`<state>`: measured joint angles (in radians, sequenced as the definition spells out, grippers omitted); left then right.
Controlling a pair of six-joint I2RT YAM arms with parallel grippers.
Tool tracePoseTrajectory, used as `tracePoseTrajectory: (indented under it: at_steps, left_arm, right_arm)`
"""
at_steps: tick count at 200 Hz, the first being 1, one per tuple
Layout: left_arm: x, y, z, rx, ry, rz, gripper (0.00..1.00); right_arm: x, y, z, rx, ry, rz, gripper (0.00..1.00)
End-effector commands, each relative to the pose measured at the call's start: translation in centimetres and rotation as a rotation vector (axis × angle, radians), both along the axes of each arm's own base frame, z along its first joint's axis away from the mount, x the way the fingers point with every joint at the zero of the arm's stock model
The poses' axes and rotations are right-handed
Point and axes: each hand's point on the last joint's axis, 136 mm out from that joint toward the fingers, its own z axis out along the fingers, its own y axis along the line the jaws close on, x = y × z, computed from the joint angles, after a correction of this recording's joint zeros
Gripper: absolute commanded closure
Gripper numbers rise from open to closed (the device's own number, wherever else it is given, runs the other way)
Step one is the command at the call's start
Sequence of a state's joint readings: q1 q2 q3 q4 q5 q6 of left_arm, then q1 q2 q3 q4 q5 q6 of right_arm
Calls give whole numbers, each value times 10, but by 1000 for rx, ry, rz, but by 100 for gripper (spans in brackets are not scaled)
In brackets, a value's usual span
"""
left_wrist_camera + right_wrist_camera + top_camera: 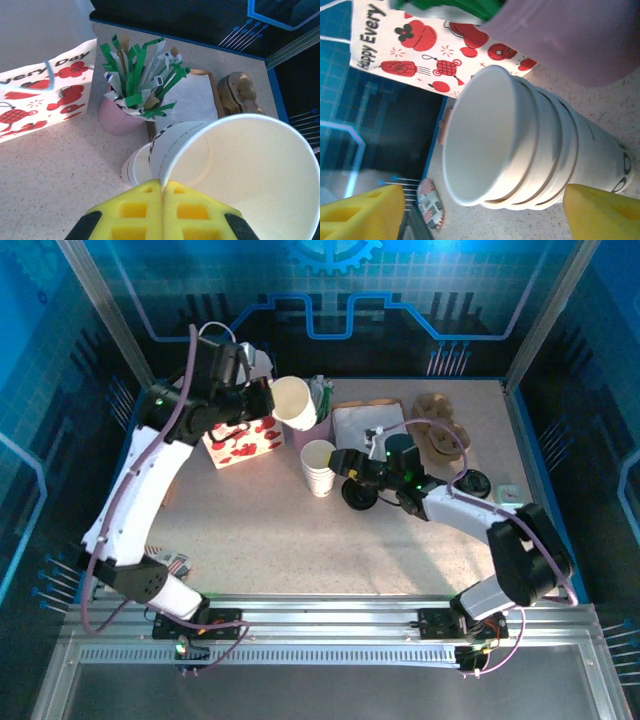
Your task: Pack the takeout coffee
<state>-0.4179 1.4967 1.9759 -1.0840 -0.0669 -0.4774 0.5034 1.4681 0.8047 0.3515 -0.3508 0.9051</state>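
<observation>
Your left gripper (pixel 268 398) (pixel 161 192) has its yellow pads pinched together on the rim of the paper cup (pixel 293 401) (pixel 250 170); the cup's up off the table (pixel 270 540) (pixel 50 175), tipped over w/ its open mouth toward the overhead cam; inside is plain white. In the overhead view it hangs just right of the gift bag (pixel 243 440) (pixel 40 95) (pixel 420 50) and overlaps the pink cup (pixel 325 427) (pixel 117 117) (pixel 580 35) of green-white sticks; in the left wrist view it's in front of the stack of cups (pixel 319 468) (pixel 134 167) (pixel 520 150).

Your right gripper (pixel 342 464) (pixel 480 212) sits low just beside the stack, on its right in the overhead view; fingers spread wide, gripping nothing. The right wrist cam looks into the stack's mouth, w/ the stack showing btwn the two yellow tips; can't tell if either tip touches it. The gift bag and pink cup stand just behind the stack.

A black lid (pixel 358 495) lies flat on the table, right by the right gripper on the near side.
</observation>
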Motion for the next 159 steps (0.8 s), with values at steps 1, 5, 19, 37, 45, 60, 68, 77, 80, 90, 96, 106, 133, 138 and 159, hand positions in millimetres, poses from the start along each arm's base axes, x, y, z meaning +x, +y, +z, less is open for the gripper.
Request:
tracePoseTrajectory:
  at_steps: [1, 5, 19, 37, 45, 60, 68, 77, 80, 90, 96, 106, 133, 138, 159]
  left_arm:
    - [-40, 11, -22, 102, 69, -51, 100]
    - [-45, 10, -27, 114, 77, -59, 100]
    - [-65, 6, -45, 139, 105, -86, 100]
    - [-86, 4, -65, 138, 130, -96, 100]
    - [-93, 3, -74, 127, 139, -97, 100]
    - [-104, 1, -95, 121, 170, -99, 100]
    - [-109, -1, -107, 123, 185, -105, 100]
    - [-115, -4, -122, 127, 209, -113, 100]
    - [-116, -6, -126, 126, 214, -116, 100]
    - [-121, -11, -141, 125, 233, -126, 100]
    - [-122, -13, -149, 129, 243, -128, 100]
    - [-125, -15, -159, 141, 247, -132, 100]
    - [-127, -26, -178, 136, 259, -146, 100]
    - [-128, -27, -181, 138, 262, -149, 100]
    - [-127, -33, -194, 145, 270, -157, 100]
  right_arm:
    - [-10, -23, 2, -217, -53, 9, 16]
    - [-9, -25, 8, -243, -76, 9, 16]
    - [-12, -41, 2, -376, -81, 0, 15]
    - [-16, -65, -14, -570, -65, -19, 14]
    - [-18, -74, -23, -651, -55, -28, 13]
    - [-24, -84, -38, -752, -36, -20, 12]
    - [-26, -86, -46, -781, -24, -12, 11]
    - [-29, -85, -54, -800, -8, 6, 11]
    - [-30, -85, -57, -807, 0, 10, 11]
    - [-34, -85, -66, -836, 14, 27, 11]
    - [-35, -85, -71, -858, 18, 38, 11]
    - [-36, -86, -76, -896, 21, 42, 11]
    - [-39, -84, -86, -959, -1, 57, 13]
    - [-39, -83, -87, -967, -6, 59, 13]
    - [-39, -82, -94, -976, -10, 61, 14]
